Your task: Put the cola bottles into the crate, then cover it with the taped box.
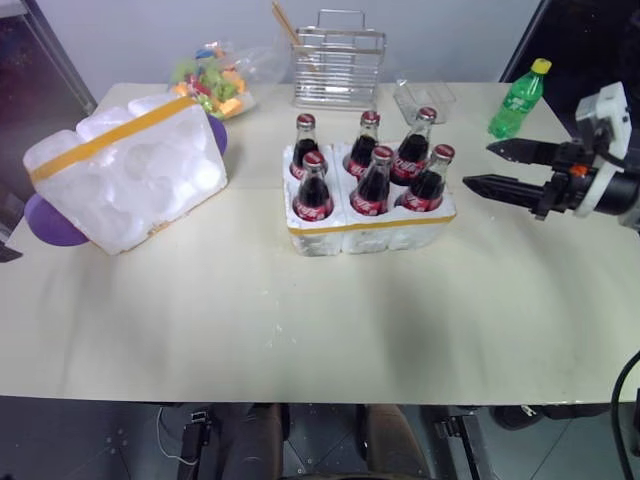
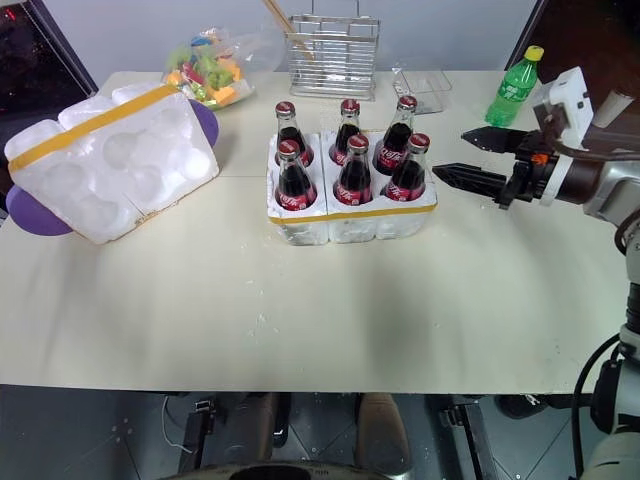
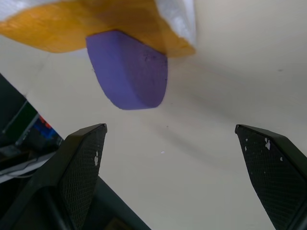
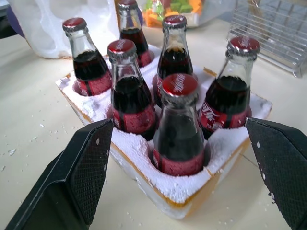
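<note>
- All six bottles stand upright in the crate, one in each well, so we judge the first part of the task as done.
- The crate sits near the middle of the table, slightly toward 1 o'clock from the centre.
- The box lies at about 10 o'clock on the table, well apart from the crate, tilted with its hollows open toward us. It rests on a purple disc.
- The crate is not yet covered; we think this is the whole part that remains.
- Our right gripper is at 3 o'clock from the crate, just beside the bottles, with its fingers spread wide and nothing between them.
- Our left gripper hangs over the table edge near the box and the disc, jaws fully apart, and it holds nothing.
- To finish, we must take the box, turn its hollows downward and set it over the bottle tops.
- The bottles are close together, so in our judgement the hollows must line up well with the caps.
</note>
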